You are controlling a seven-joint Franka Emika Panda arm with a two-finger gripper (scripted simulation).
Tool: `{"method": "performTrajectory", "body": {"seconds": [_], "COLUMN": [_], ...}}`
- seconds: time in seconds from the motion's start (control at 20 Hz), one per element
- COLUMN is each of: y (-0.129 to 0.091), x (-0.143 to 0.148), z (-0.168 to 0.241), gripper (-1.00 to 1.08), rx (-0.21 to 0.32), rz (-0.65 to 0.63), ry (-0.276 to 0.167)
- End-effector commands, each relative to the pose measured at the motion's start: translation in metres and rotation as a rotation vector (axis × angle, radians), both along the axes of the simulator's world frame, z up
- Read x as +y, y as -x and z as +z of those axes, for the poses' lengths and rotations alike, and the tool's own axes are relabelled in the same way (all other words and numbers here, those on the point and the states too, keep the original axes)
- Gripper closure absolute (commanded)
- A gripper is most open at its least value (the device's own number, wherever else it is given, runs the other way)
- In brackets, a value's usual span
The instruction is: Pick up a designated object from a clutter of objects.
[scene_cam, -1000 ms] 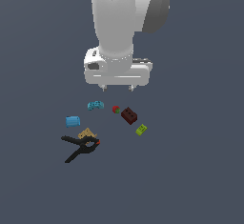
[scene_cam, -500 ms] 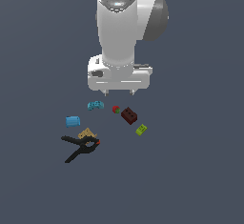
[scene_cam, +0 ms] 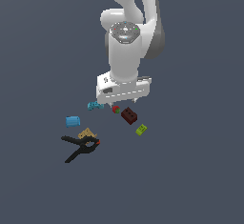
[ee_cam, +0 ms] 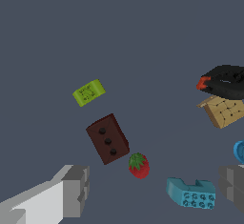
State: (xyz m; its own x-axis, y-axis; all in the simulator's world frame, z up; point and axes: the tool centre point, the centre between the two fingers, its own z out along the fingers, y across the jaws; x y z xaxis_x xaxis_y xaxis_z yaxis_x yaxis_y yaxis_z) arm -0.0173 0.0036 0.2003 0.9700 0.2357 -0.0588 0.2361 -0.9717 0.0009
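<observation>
My claw (ee_cam: 153, 189) hangs spread wide above the floor, gripping nothing; in the wrist view one grey fingertip (ee_cam: 76, 189) shows at one side and the other at the far edge of the picture, with open floor between them.

The maroon brick (ee_cam: 107, 138) lies on the floor below and just ahead of me, nearer to my first finger than to the other, and not touching either. It is a small dark maroon-brown rectangular block, longer than it is wide, lying askew to the line between my fingers. Its top face carries three dark round studs in a row along its length, and its side faces look a slightly lighter reddish brown. In the exterior view the same brick (scene_cam: 129, 116) sits just under the lower edge of my hand (scene_cam: 123, 90).

Just beside the brick, apart from it, sits a small red strawberry-like piece with a green cap (ee_cam: 138, 165), about midway between my fingers. Beyond the brick, well clear of it, lies a lime-green block (ee_cam: 88, 92). A light-blue studded piece (ee_cam: 191, 193) rests close to my second finger, and a second blue piece (ee_cam: 239, 150) peeks in at the picture's edge. Farther off, a tan piece (ee_cam: 224, 110) lies touching a black clamp (ee_cam: 225, 81) with a red tip.
</observation>
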Motion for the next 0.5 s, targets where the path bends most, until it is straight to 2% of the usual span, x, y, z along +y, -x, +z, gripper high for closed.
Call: {"method": "performTrajectory", "body": {"seconds": [0.0, 0.45], "y": [0.003, 0.023], "x": [0.005, 0.023], "z": [-0.020, -0.084], "gripper": [-0.92, -0.92], "rx": [-0.007, -0.033], "rz": [0.069, 0.307], "ry": [-0.002, -0.015]}}
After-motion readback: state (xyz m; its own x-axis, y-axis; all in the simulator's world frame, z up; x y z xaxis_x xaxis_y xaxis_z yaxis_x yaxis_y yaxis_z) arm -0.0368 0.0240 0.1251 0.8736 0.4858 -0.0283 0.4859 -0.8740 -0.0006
